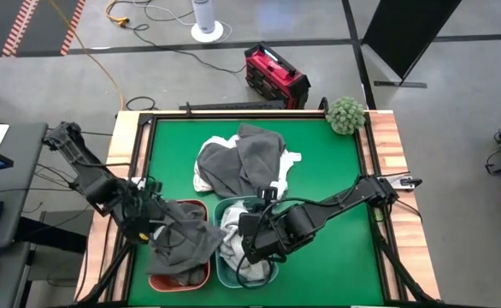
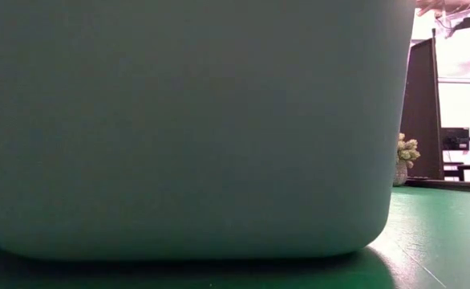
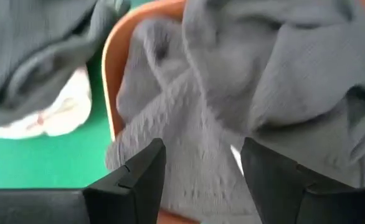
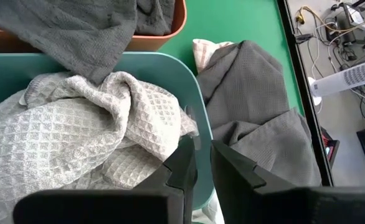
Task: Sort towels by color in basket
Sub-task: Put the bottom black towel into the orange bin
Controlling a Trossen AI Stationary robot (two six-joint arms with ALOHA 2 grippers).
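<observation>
Since the dark grey towel (image 1: 186, 235) is soft and limp, we pinch a raised fold; left hand (image 3: 201, 180) wide, right hand (image 4: 203, 163) narrow, at the teal basket rim.

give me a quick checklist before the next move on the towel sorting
1. Left gripper open over the dark grey towel in the orange basket: ok.
2. Right gripper free of cloth: cannot tell; fingers nearly closed at the teal basket rim.
3. Light grey waffle towel inside the teal basket: ok.
4. Dark grey towel fully inside the orange basket: not ok, it drapes over the rim.
5. Pile of towels on the table cleared: not ok.
</observation>
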